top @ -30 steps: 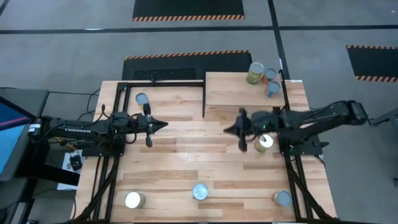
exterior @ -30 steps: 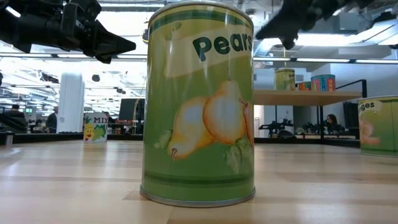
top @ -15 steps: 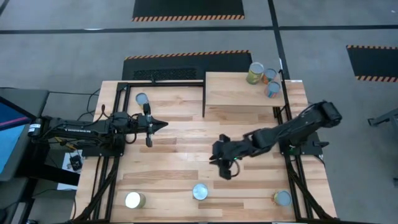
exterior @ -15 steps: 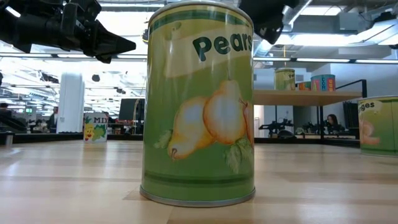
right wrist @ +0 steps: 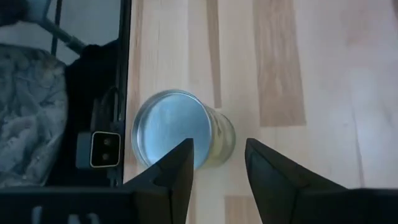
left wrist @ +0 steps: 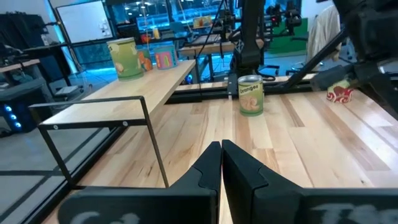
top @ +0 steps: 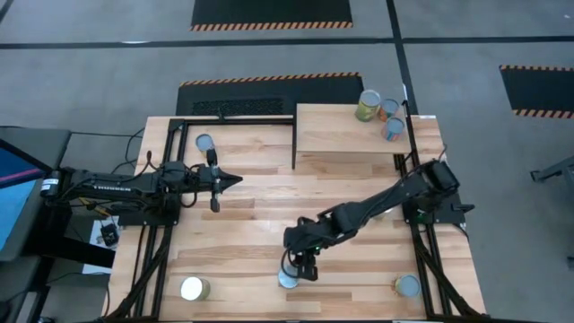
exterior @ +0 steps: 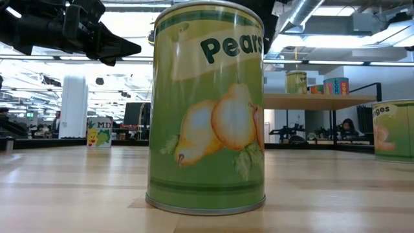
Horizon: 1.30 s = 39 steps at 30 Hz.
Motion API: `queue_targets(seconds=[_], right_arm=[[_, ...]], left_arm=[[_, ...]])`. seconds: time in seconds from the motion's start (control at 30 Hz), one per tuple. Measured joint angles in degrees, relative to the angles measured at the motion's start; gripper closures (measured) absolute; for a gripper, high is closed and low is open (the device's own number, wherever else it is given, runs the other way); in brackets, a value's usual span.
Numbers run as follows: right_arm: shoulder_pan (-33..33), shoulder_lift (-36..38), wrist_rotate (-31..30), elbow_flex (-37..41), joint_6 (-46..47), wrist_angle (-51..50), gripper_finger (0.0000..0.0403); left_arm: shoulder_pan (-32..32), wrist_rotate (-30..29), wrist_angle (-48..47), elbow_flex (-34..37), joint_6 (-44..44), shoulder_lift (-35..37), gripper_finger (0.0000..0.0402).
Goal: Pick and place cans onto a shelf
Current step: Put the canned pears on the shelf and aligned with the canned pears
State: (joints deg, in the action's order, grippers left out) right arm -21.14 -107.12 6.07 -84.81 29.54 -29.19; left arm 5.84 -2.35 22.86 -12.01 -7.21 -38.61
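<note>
A green pears can (exterior: 207, 110) with a silver lid (right wrist: 169, 129) stands upright on the table near the middle of its near edge (top: 285, 282). My right gripper (right wrist: 217, 149) hangs open above it, pointing down, and also shows in the high view (top: 302, 267). The can lies mostly off toward one finger, not between the two. My left gripper (left wrist: 221, 155) is shut and empty, level above the table's left middle (top: 235, 180). The shelf (top: 350, 133) stands at the far right and bears three cans (top: 368, 105) at its far right corner.
Other cans stand at the far left (top: 204, 143), near left (top: 194, 288) and near right (top: 407, 285). An oranges can (left wrist: 250, 94) stands at the right middle, hidden under my right arm in the high view. The black table frame (top: 238, 121) runs beside the shelf.
My right gripper has swung from the table's right middle toward the near edge and leftward, tipping down, and now stands over the pears can. The can has not moved.
</note>
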Motion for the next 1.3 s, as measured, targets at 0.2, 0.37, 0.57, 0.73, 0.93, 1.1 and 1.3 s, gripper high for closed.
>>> queue_targets(seconds=[0.2,0.37,0.57,0.73,0.93,1.1,1.3], right_arm=[[-0.62,-2.91,0.3,-4.09,0.45,-3.05,0.0239],[-0.59,-3.99,0.92,-5.44,1.32,-4.24,0.0252],[-0.09,-4.95,1.18,-5.42,2.14,-5.74,0.0269],[0.35,-4.87,0.05,-5.47,2.14,-6.3,0.0271],[0.74,-4.87,0.06,-5.47,3.46,-6.2,0.0248],[0.71,-4.87,0.13,-5.47,4.96,-5.75,0.0222],[0.55,-5.35,3.03,-5.48,7.56,-2.64,0.0216]], left_arm=[[0.0,-0.02,0.16,0.0,-0.71,0.0,0.0398],[0.0,0.0,-0.03,0.0,-0.95,0.0,0.0398],[-0.01,0.0,-0.05,0.0,-0.33,0.0,0.0398],[0.0,0.0,-0.57,0.0,0.43,0.0,0.0398],[-0.02,0.02,-1.82,0.0,1.12,-0.01,0.0398],[-0.02,0.0,-2.02,0.0,1.02,-0.02,0.0398],[-0.02,0.0,-2.0,0.0,0.14,-0.02,0.0398]])
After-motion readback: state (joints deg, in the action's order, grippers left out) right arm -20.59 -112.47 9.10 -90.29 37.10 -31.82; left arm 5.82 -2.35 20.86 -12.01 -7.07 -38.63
